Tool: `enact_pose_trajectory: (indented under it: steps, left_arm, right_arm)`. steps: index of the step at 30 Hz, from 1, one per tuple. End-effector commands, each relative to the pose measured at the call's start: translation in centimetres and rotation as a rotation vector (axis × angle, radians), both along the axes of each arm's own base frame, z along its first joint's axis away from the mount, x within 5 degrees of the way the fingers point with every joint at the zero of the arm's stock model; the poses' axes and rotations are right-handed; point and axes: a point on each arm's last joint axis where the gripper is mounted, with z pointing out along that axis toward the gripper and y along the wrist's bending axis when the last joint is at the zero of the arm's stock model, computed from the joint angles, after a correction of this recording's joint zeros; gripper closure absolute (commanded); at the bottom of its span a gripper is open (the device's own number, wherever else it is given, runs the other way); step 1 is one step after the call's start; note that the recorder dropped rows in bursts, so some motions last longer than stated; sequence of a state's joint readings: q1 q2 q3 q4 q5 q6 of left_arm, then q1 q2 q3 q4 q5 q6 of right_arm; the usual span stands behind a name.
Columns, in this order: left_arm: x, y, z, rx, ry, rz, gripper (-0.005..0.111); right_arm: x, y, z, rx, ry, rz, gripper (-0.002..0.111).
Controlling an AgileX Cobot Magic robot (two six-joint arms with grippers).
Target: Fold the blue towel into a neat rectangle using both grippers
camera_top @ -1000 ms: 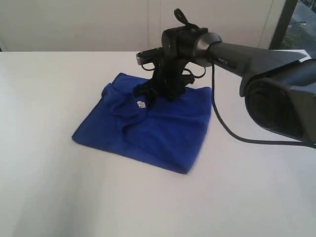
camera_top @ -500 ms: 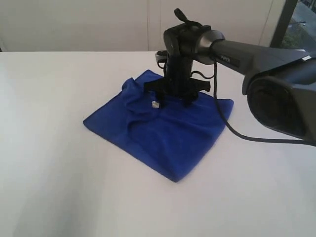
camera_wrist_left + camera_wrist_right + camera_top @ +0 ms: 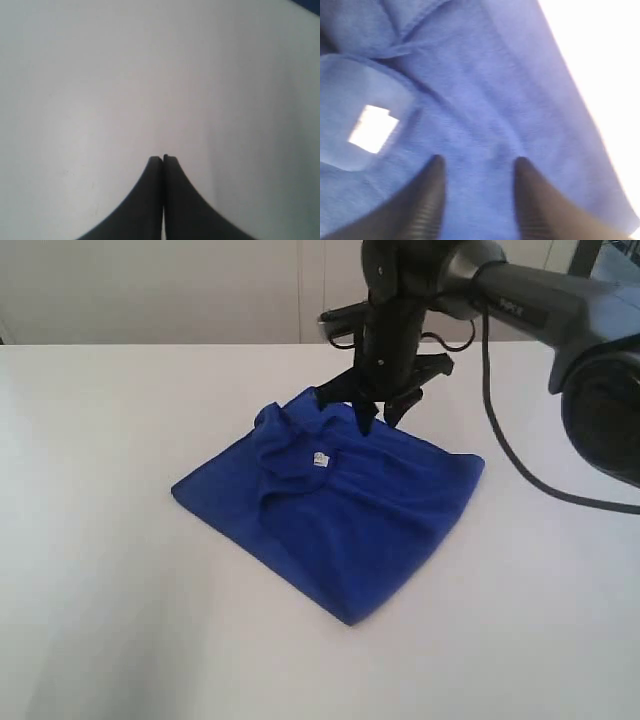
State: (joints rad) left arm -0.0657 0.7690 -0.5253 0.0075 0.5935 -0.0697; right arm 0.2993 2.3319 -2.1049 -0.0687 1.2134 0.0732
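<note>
Smooth white worktop (image 3: 120,590), matte and bare but for the blue towel (image 3: 350,520) at mid-scene: plush royal-blue cloth, doubled into a rough four-sided slab, rumpled at its far corner. Just above that far edge, the right end effector (image 3: 378,420), black, narrow ribbed fingers spread, pinching nothing. Off over bare worktop, the left end effector (image 3: 163,159), fingers pressed together, empty. Beside the rumple, a small white label (image 3: 320,459). Best handled, at a guess, by lowering onto the bunched corner, nipping the loose layer only, then drawing outward to flatten before squaring edges.
</note>
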Motion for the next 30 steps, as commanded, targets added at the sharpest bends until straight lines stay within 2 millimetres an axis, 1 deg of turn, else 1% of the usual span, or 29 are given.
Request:
enact_pose_trajectory:
  steps: [1,2,4,5,10,12,13,14,16,22,25,27,30]
  left_arm:
    - [-0.2,0.1,-0.1,0.001,0.005,0.005,0.107]
    - [-0.2,0.1,-0.1,0.001,0.005,0.005,0.107]
    - [-0.2,0.1,-0.1,0.001,0.005,0.005,0.107]
    - [-0.2,0.1,-0.1,0.001,0.005,0.005,0.107]
    - [-0.2,0.1,-0.1,0.001,0.005,0.005,0.107]
    - [-0.2,0.1,-0.1,0.001,0.005,0.005,0.107]
    - [-0.2,0.1,-0.1,0.001,0.005,0.005,0.107]
    - [-0.2,0.1,-0.1,0.001,0.005,0.005,0.107]
    - [-0.2,0.1,-0.1,0.001,0.005,0.005,0.107]
    - [-0.2,0.1,-0.1,0.001,0.005,0.005,0.107]
    - [-0.2,0.1,-0.1,0.001,0.005,0.005,0.107]
    - [-0.2,0.1,-0.1,0.001,0.005,0.005,0.107]
    - [-0.2,0.1,-0.1,0.001,0.005,0.005,0.107]
  right_arm:
    - [0.2,-2.3,0.5,-0.023,0.006,0.032,0.093]
    - [0.1,-3.0,0.2,-0.03,0.022,0.038,0.099]
    - [-0.2,-4.1,-0.4,-0.041,0.05,0.041,0.107]
    - [-0.6,-5.1,-1.3,-0.051,0.09,0.042,0.108]
    - [-2.0,-7.5,-4.3,-0.068,0.113,0.073,0.108]
    - [-2.5,-8.7,-5.6,-0.075,0.143,0.05,0.108]
    - [-3.1,-9.6,-6.5,-0.074,0.175,0.011,0.108]
    - [-3.5,-10.2,-7.0,-0.074,0.202,-0.035,0.108]
    - [-4.5,-10.6,-7.7,-0.078,0.258,-0.087,0.108]
    - [-7.3,-10.7,-7.0,-0.072,0.315,-0.216,0.108]
    - [-9.5,-10.9,-6.5,-0.074,0.342,-0.25,0.108]
    - [-10.5,-11.0,-6.4,-0.073,0.35,-0.25,0.108]
    - [-12.7,-11.2,-6.6,-0.071,0.35,-0.256,0.108]
